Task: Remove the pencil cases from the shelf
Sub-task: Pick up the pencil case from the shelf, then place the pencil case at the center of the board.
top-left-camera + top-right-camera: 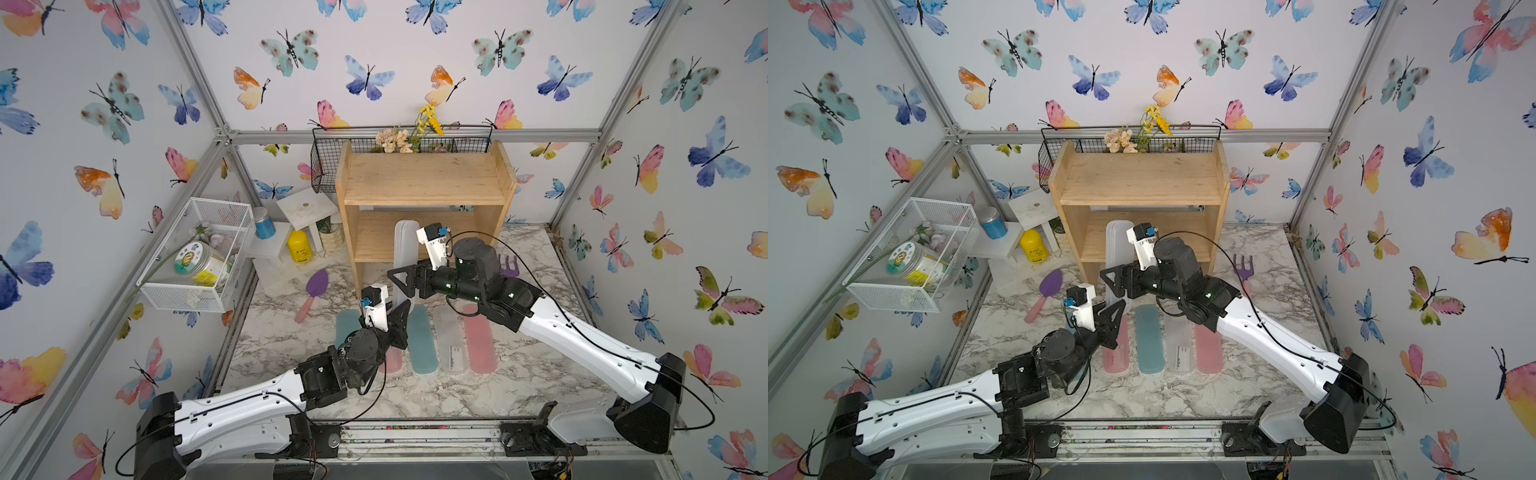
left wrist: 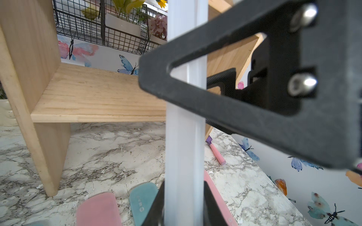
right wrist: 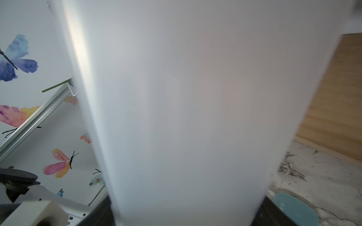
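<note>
Frosted clear case (image 1: 403,253) held by 2 claws, left (image 1: 401,309), right (image 1: 399,276); 5 cases on marble (image 1: 519,374)

A robot test cell: aluminium frame (image 1: 415,136), butterfly wallpaper (image 1: 365,79) panels, marble bench (image 1: 436,395), two arms on a rail (image 1: 415,436).

Butterfly wallpaper (image 1: 365,79), aluminium frame (image 1: 415,136), marble tabletop (image 1: 457,395).

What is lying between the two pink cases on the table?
Two cases lie there side by side: a teal-blue case and a frosted clear case with a white label. Both top views show it.
</note>
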`<state>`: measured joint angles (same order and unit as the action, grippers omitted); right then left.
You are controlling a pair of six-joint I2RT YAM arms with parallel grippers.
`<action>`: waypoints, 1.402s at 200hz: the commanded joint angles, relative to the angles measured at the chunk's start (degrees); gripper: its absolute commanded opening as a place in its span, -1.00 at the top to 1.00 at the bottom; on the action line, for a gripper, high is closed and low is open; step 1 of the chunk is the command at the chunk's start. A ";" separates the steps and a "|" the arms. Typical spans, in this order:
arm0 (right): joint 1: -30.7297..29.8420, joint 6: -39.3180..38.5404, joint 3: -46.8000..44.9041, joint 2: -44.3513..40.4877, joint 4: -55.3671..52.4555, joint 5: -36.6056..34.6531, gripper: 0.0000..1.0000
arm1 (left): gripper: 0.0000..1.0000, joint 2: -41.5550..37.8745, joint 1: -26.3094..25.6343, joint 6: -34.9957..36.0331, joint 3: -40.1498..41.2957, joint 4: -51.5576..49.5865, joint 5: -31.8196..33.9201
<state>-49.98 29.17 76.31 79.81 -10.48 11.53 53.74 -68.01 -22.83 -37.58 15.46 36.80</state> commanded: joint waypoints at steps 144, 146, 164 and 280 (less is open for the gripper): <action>14.44 -12.99 -7.87 -2.59 -35.08 -23.99 -0.07 | -0.97 -10.54 1.15 -7.48 3.66 -9.42 14.67; 14.64 -13.17 -7.99 -2.28 -35.47 -24.36 -0.07 | -0.97 -10.77 1.26 -7.49 3.83 -9.47 14.57; 16.80 -15.08 -8.22 2.05 -39.04 -27.22 -0.06 | -0.97 -12.69 2.98 -7.54 5.22 -9.33 13.24; 29.00 -13.05 -6.27 16.08 -45.55 -41.23 -0.04 | -0.97 -15.00 11.55 -7.86 9.17 -11.04 2.23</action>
<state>-22.31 15.03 70.91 98.39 -56.03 -25.50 39.18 -57.76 -30.37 -28.99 5.10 43.35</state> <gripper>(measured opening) 0.802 0.987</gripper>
